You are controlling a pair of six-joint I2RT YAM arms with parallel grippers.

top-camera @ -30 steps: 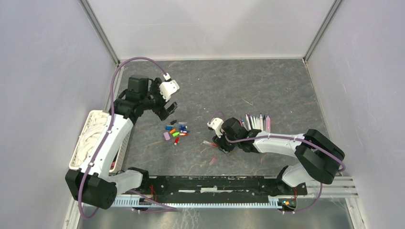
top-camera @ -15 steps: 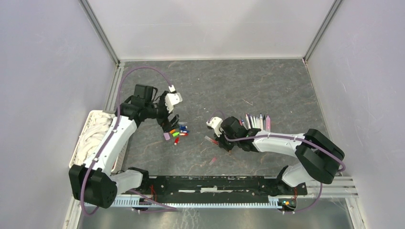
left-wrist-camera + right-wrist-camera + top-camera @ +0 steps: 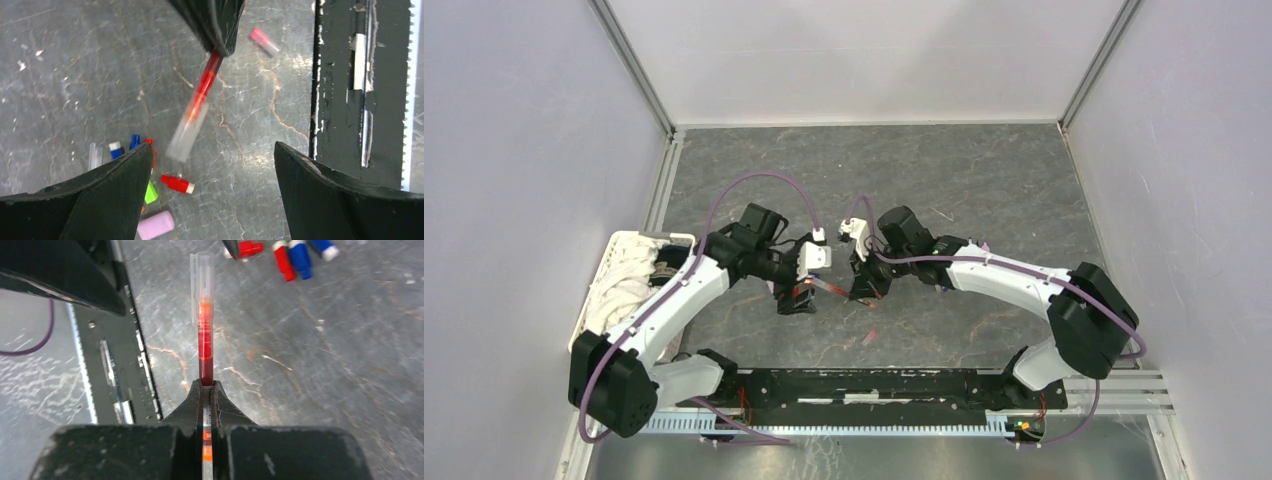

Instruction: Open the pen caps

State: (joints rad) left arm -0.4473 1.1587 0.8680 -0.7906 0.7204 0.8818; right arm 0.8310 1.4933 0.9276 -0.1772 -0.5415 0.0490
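My right gripper is shut on a red pen and holds it above the table, with its clear cap on the free end. In the left wrist view the pen juts from the right gripper towards my open, empty left gripper, and the clear cap sits just short of its fingertips. Loose pen caps lie under the left gripper: red, lilac, green and blue. The other pens are mostly hidden behind the right arm.
A pink cap lies alone towards the near edge. A white basket holding white cloth stands at the left wall. The black rail runs along the near edge. Grey walls close in the sides and back.
My left arm swung from the back left down over the cap pile, towards the right gripper. My right gripper lifted the red pen and moved left and farther back to meet it.
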